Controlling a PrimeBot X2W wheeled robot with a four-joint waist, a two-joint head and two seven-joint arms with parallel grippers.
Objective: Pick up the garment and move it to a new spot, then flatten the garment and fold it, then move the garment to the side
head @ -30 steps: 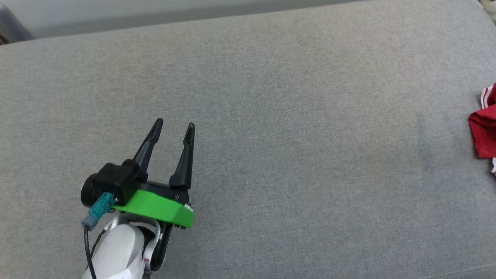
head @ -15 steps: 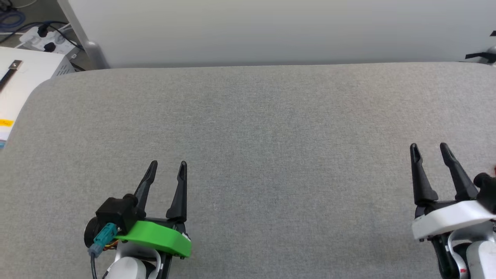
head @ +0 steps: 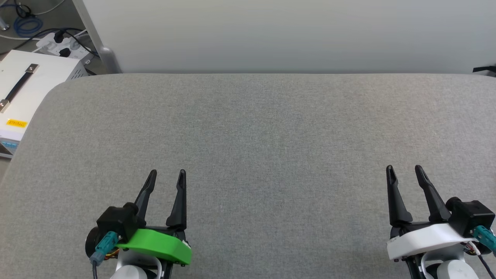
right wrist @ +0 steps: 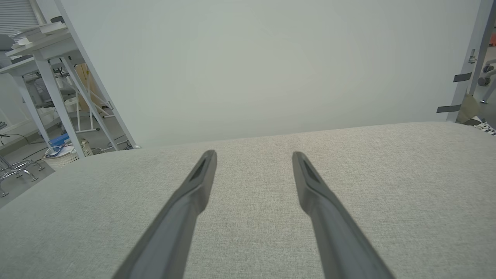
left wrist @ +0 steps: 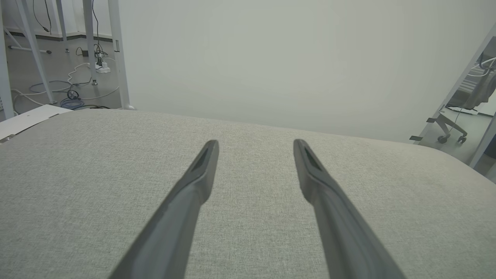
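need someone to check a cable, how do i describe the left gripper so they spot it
Over the near edge of the wide grey padded surface are two grippers. The left gripper is at the lower left, jaws open. Its base plate is bright green, while the right gripper has a white one.

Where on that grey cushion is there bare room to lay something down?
The grey cushion is bare: a wide stretch between the left gripper and the right gripper, and all ahead of them up to the white wall. Crowded only at the grippers themselves.
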